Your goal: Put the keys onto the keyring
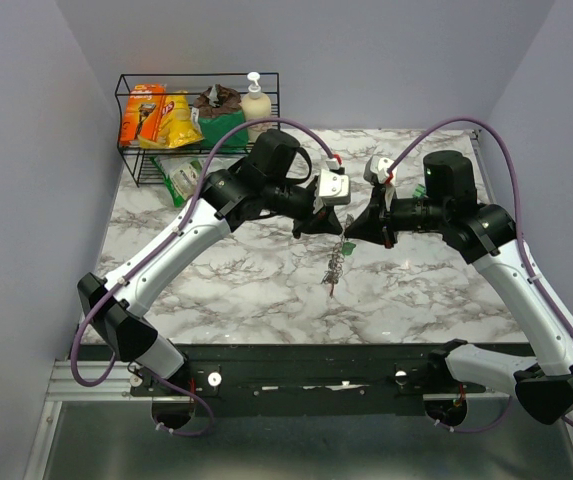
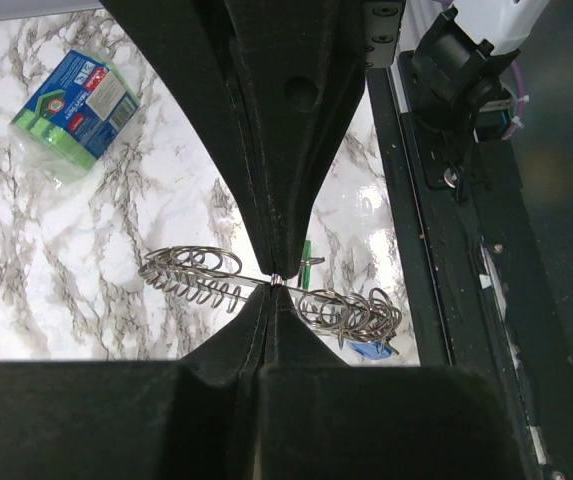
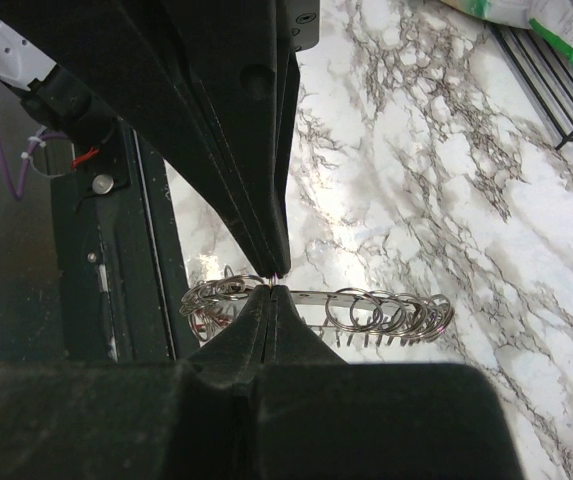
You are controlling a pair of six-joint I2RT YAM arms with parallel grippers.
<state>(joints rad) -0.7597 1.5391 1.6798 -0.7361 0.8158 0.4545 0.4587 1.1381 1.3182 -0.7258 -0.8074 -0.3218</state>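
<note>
The keyring (image 1: 336, 262) is a thin metal band crowded with small silver rings. It hangs above the marble table between both grippers. My left gripper (image 1: 324, 226) is shut on it; in the left wrist view the closed tips (image 2: 276, 280) pinch the band of the keyring (image 2: 194, 273) mid-length. A green key (image 2: 308, 257) and a blue key (image 2: 371, 348) hang by the ring cluster to the right. My right gripper (image 1: 352, 232) is also shut on it; its tips (image 3: 272, 283) pinch the keyring (image 3: 396, 314), with something red (image 3: 202, 326) under the left cluster.
A black wire basket (image 1: 134, 150) at the back left holds snack packets and a soap bottle (image 1: 256, 100). A green packet (image 1: 181, 180) lies on the table in front of it and shows in the right wrist view. The black base rail (image 1: 296, 380) runs along the near edge.
</note>
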